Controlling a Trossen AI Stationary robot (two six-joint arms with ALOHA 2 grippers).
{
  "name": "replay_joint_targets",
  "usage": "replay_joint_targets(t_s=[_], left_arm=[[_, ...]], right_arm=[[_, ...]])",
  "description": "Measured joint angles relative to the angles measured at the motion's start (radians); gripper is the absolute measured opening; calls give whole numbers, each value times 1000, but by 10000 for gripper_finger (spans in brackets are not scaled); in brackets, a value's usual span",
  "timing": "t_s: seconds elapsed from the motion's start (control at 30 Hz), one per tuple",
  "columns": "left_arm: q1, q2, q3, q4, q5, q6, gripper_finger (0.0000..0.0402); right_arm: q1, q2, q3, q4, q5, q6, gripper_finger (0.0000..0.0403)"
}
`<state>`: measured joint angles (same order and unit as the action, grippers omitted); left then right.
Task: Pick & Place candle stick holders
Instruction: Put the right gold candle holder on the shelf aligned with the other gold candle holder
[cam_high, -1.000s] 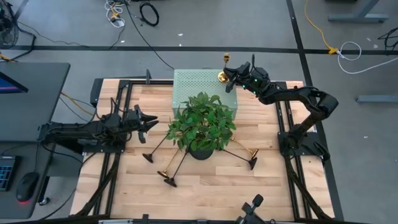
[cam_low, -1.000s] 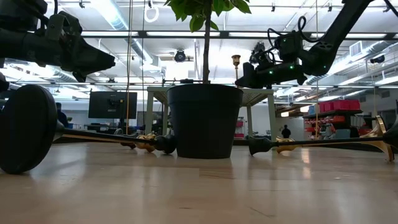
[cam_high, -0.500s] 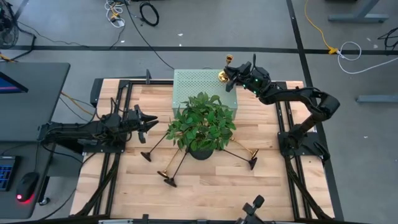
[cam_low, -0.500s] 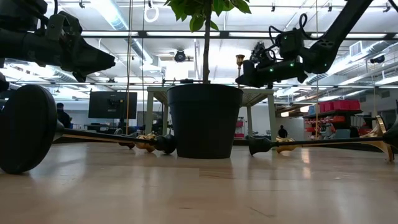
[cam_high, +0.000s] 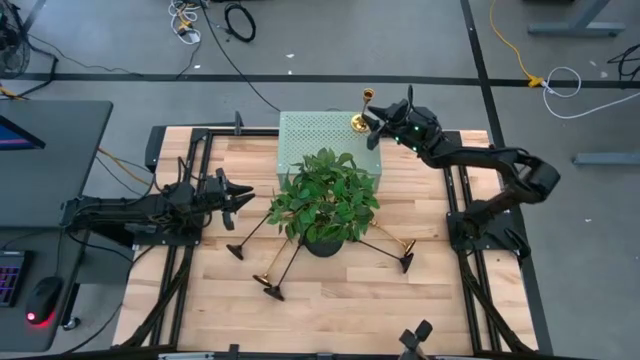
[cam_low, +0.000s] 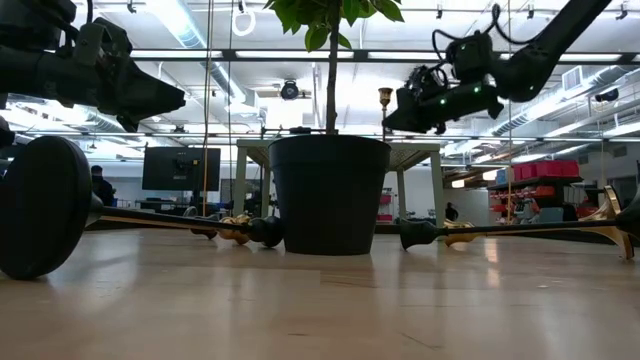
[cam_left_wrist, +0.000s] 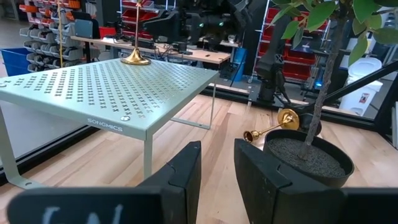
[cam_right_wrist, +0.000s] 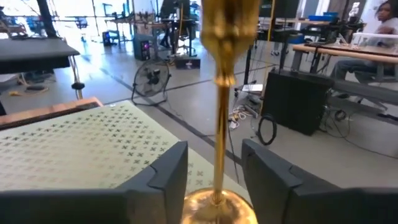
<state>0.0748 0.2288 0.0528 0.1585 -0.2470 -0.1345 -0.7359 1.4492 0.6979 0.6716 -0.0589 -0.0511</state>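
Perforated pale-green box (cam_high: 325, 140) bears slender gold candlestick (cam_high: 360, 112).

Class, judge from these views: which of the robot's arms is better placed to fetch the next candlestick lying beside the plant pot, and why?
Probably left. The left gripper hangs open near the lying black candlestick, while the right gripper is across the table at the gold candlestick standing on the green box.

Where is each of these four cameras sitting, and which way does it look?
High view: overhead, straight down on both arms and the plant.
Low view: table-top height, level across, facing the pot.
Left wrist view: on the left arm, past the left gripper toward the perforated box.
Right wrist view: on the right arm, right gripper around the gold candlestick.
All four show this candlestick.
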Motion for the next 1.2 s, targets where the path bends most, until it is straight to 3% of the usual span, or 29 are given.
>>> replay_joint_targets(t_s=[0.27, 0.53, 0.67, 0.93, 1.2], left_arm=[[0, 0, 0, 0, -4, 0, 99], [0, 0, 0, 0, -3, -4, 99], [0, 0, 0, 0, 12, -12, 99], [0, 0, 0, 1, 109, -13, 99], [0, 0, 0, 1, 117, -13, 99]], right_arm=[[49, -190, 0, -306, 29, -46, 189], [169, -416, 0, -764, 154, -28, 183], [264, -489, 0, -904, 150, 64, 175], [495, -512, 68, -1275, 80, 238, 157], [688, -478, 127, -1467, 66, 440, 142]])
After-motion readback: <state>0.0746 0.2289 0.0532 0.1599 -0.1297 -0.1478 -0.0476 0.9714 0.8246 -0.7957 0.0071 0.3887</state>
